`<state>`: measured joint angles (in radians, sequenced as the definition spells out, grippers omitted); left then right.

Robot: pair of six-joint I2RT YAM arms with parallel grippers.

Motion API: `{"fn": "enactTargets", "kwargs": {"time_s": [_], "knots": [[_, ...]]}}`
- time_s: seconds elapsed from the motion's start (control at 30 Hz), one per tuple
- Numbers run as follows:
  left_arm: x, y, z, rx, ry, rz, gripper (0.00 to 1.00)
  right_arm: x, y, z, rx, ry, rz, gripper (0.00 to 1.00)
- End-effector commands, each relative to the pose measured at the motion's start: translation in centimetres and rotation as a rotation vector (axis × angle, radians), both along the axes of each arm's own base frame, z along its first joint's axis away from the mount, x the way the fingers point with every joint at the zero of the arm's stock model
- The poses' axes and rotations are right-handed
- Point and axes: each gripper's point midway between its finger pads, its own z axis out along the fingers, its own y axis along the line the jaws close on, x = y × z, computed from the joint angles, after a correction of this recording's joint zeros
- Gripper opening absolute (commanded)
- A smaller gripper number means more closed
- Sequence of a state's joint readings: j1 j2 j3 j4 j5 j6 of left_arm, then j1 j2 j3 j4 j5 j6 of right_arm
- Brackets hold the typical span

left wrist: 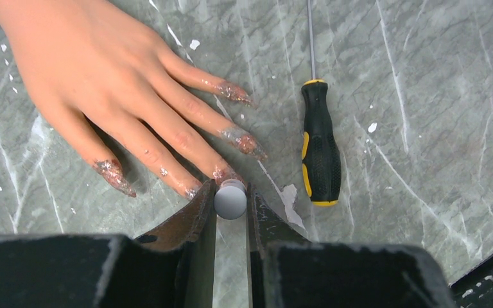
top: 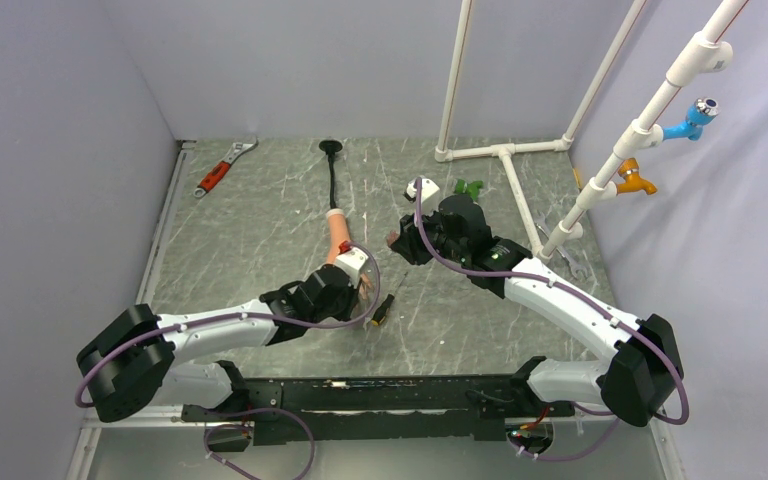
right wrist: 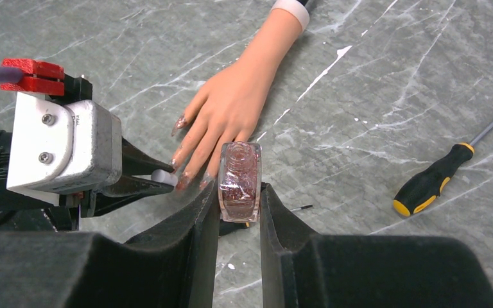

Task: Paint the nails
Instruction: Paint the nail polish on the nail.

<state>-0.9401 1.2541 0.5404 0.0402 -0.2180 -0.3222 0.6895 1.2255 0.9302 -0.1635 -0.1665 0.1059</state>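
The grey-green marbled bench point(top: 260, 230) fills the view from above, with a white pipe frame point(top: 505, 152) standing at its far right corner. The left arm point(top: 220, 330) and the right arm point(top: 560, 295) both reach inward toward the middle of the bench. There a peach mannequin hand point(left wrist: 96, 70) lies flat, its fingers pointing toward the arm bases. Its wrist points away, and a thin black stalk point(top: 333, 185) trails on from the wrist. A black-and-yellow screwdriver point(left wrist: 320, 151) lies just beside the fingers on the right, apart from them, and a red-handled wrench point(top: 218, 172) lies well apart at the far left. The right pincer point(right wrist: 239, 189) is clamped on a small clear polish bottle point(right wrist: 239, 179) of pinkish glitter, one finger pressed to each side, and holds it near the mannequin's fingertips. The left pincer point(left wrist: 230, 192) is nearly closed and grips a small round whitish cap point(left wrist: 230, 200) between its tips, right at the ends of the two nearest fingers. No bristles can be made out below the cap. The nails point(left wrist: 234, 93) sit at the near ends of the five spread fingers, facing up. Each carries a rough pinkish-silver glittery smear that spreads a little onto the skin around it.
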Motion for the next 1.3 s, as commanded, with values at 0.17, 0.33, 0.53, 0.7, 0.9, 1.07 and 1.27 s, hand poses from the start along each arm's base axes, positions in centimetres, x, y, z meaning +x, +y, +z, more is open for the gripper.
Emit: {"fn": "enactTargets", "kwargs": {"time_s": [0.17, 0.33, 0.53, 0.7, 0.9, 1.07, 1.27], "knots": [[1.6, -1.0, 2.4, -0.034, -0.063, 0.012, 0.0, 0.4, 0.4, 2.4, 0.062, -0.057, 0.004, 0.0], [1.5, -1.0, 2.2, -0.036, -0.056, 0.013, 0.0, 0.4, 0.4, 2.3, 0.061, -0.054, 0.005, 0.0], [0.9, -1.2, 1.2, -0.045, -0.025, -0.002, 0.0, 0.4, 0.4, 2.3, 0.061, -0.057, 0.003, 0.0], [0.3, -1.3, 1.0, -0.071, -0.014, -0.009, 0.0, 0.4, 0.4, 2.2, 0.06, -0.055, 0.004, 0.0], [-0.1, -1.3, 0.9, -0.072, -0.007, -0.011, 0.0, 0.4, 0.4, 2.3, 0.06, -0.055, 0.004, 0.0], [-0.3, -1.2, 0.6, -0.073, 0.0, -0.009, 0.0, 0.4, 0.4, 2.3, 0.06, -0.055, 0.003, 0.0], [-0.6, -1.0, 0.4, -0.071, 0.003, -0.005, 0.0, 0.4, 0.4, 2.4, 0.061, -0.058, 0.003, 0.0]]}}
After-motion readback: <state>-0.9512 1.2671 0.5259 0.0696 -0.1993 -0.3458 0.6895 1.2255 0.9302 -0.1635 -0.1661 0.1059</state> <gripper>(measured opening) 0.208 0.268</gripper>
